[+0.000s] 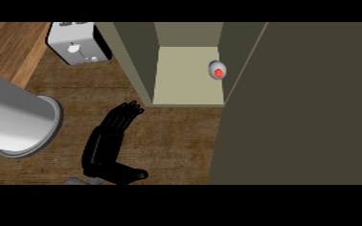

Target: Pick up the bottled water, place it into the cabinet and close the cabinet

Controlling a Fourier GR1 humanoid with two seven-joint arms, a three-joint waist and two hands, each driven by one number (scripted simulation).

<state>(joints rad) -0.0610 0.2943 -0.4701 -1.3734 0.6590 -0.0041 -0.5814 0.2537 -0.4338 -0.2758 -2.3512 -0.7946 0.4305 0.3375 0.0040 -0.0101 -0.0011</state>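
Bottled water [218, 70] is already in the cabinet [185, 81], looks upright, right by its right wall. Door [297, 100] is open, standing out over the bench's right side. Left hand [107, 146] lies low over the bench [176, 139] toward its near edge, fingers [127, 112] straight and together, holding nothing. Right hand not seen. Only closing is left: push the door's outer face in one even sweep until it sits flush.

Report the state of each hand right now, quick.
Left hand: open, fingers straight, holding nothing.
Right hand: not in view.
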